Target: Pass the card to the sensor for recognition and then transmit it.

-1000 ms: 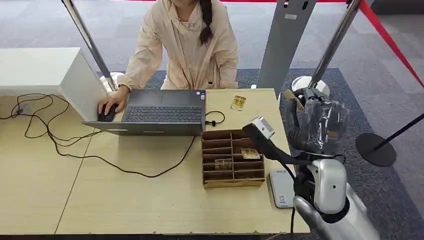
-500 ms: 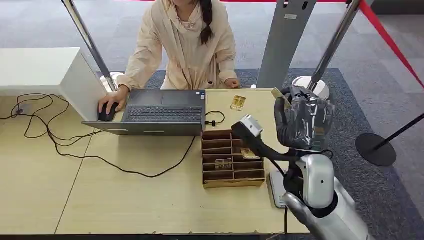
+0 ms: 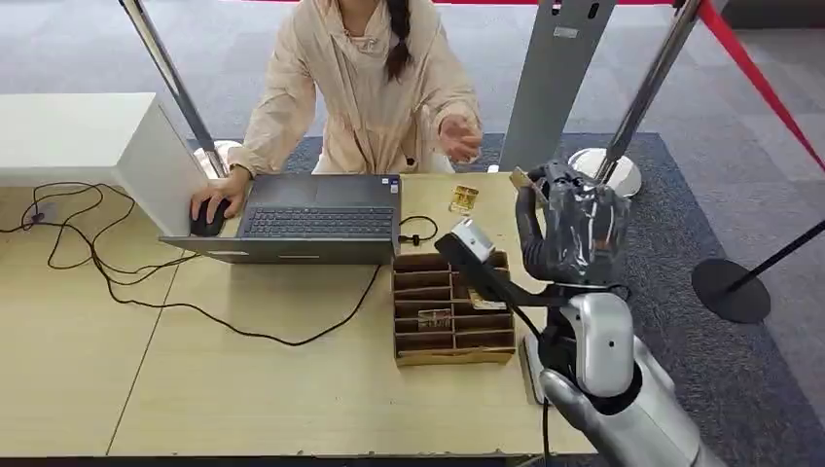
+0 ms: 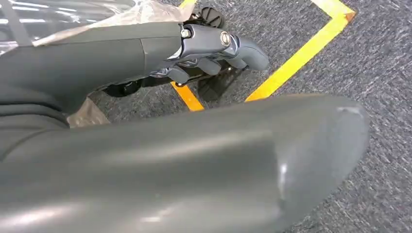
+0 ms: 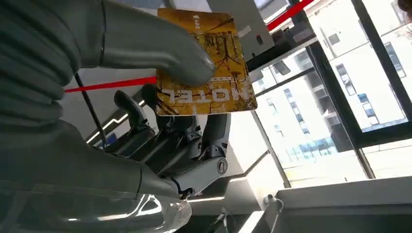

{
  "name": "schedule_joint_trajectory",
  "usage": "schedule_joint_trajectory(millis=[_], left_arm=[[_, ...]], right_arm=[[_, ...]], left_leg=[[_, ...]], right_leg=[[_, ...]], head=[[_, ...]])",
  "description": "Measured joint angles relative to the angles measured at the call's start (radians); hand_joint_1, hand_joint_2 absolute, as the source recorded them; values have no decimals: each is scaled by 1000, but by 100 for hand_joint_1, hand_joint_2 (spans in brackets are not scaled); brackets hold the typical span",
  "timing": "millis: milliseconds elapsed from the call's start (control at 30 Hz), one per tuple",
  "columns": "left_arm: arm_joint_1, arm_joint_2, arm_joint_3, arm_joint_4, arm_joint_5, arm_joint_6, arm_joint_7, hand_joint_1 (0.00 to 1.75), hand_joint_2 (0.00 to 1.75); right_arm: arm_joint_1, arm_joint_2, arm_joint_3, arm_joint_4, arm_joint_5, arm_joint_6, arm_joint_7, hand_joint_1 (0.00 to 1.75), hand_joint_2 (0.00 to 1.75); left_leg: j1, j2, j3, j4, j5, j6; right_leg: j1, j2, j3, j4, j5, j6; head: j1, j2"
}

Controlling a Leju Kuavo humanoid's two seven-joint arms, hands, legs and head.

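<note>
Card [image 5: 206, 63] pinched in right hand [image 3: 569, 229], raised toward person's open hand [image 3: 459, 138]; handover seemingly pending. Left hand [image 4: 204, 51] fingers curled, empty.

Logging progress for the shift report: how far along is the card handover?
Picked up: the right robot hand holds the hotel card raised above the table's far right corner. In hand: the person's hand is lifted toward it. Left: the handover itself. Whether the reader already scanned it can't be told.
</note>
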Motion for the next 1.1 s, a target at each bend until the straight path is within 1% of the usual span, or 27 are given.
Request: schedule_joint_trajectory(millis=[467, 567, 800, 967, 1000, 1033, 1100], left_arm=[[-7, 9, -19, 34, 0, 0, -7, 0, 0], [-7, 9, -20, 40, 0, 0, -9, 0, 0], [-13, 15, -26, 62, 0, 0, -19, 0, 0], [-16, 24, -28, 72, 0, 0, -28, 0, 0], [-16, 25, -28, 73, 0, 0, -29, 0, 0], [-17, 27, -28, 74, 0, 0, -29, 0, 0], [-18, 28, -29, 77, 0, 0, -29, 0, 0]], right_arm=[[-38, 33, 33, 72, -32, -4, -4, 150, 175], [-42, 37, 39, 82, -37, -5, -5, 154, 175], [-78, 60, 55, 143, -67, -14, -18, 154, 175], [-91, 78, 70, 182, -84, -25, -32, 150, 175], [-92, 81, 73, 188, -85, -25, -33, 7, 175], [-94, 85, 76, 194, -85, -25, -34, 0, 175], [-97, 89, 81, 206, -85, -27, -34, 0, 175]], left_leg=[[0, 0, 0, 0, 0, 0], [0, 0, 0, 0, 0, 0], [0, 0, 0, 0, 0, 0], [0, 0, 0, 0, 0, 0], [0, 0, 0, 0, 0, 0], [0, 0, 0, 0, 0, 0], [0, 0, 0, 0, 0, 0]], right_leg=[[0, 0, 0, 0, 0, 0], [0, 0, 0, 0, 0, 0], [0, 0, 0, 0, 0, 0], [0, 0, 0, 1, 0, 0], [0, 0, 0, 1, 0, 0], [0, 0, 0, 1, 0, 0], [0, 0, 0, 1, 0, 0]], head=[[0, 0], [0, 0], [0, 0], [0, 0], [0, 0], [0, 0], [0, 0]])
